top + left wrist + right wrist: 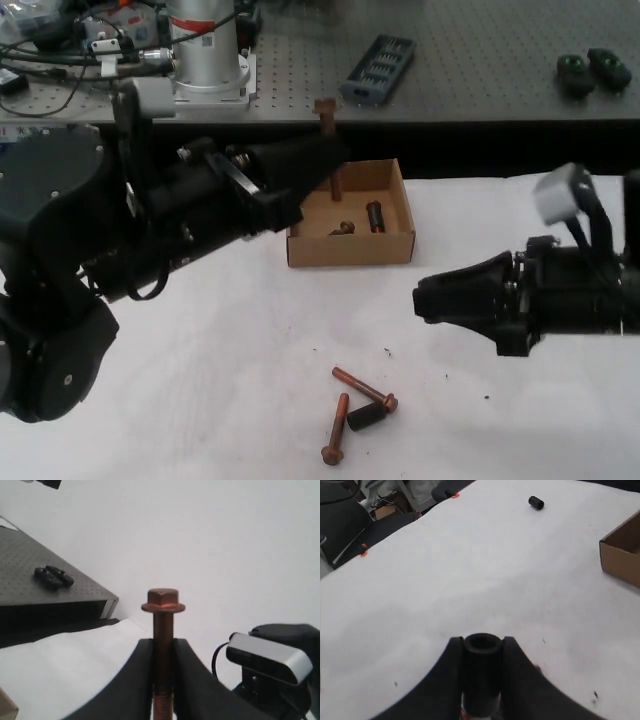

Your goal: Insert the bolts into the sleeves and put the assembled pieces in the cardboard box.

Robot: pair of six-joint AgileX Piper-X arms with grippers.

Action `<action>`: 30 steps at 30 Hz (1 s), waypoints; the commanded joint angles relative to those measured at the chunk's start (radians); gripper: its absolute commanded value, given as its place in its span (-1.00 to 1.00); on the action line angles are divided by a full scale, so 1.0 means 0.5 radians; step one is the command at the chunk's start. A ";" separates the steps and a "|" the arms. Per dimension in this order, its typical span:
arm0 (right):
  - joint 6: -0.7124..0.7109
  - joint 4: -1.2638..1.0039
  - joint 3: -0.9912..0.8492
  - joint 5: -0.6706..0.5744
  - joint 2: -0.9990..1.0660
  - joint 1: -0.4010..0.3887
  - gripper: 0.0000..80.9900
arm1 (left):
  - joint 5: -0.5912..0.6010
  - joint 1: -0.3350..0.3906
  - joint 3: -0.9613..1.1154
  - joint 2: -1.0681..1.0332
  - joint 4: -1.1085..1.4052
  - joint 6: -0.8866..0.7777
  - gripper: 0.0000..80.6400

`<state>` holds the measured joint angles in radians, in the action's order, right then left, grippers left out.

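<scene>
White cloth covers the counter (200, 400). An open brown cardboard box (350, 248) sits toward its far side, and two loose copper bolts (338, 430) and a short black sleeve (367, 417) lie nearer me. From the left wrist, my left hand (163, 647) pinches a copper hex-headed bolt (163, 615) upright. From the right wrist, my right hand (481, 650) pinches a black cylindrical sleeve (481, 667), apart from the box.

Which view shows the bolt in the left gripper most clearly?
The left wrist view: the bolt stands clamped in the left gripper, head fully clear. The high view shows its head and part of the shaft.
</scene>
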<state>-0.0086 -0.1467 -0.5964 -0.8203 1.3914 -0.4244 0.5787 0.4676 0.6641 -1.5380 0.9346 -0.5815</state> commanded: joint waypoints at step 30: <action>0.149 -0.765 0.446 -0.038 -0.024 -0.437 -0.81 | 0.409 0.206 -0.271 -0.005 0.496 -0.510 -0.98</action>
<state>0.0763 -0.5237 -0.3736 -0.8392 1.3916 -0.6399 0.7392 0.5665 0.5422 -1.5427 1.1662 -0.8057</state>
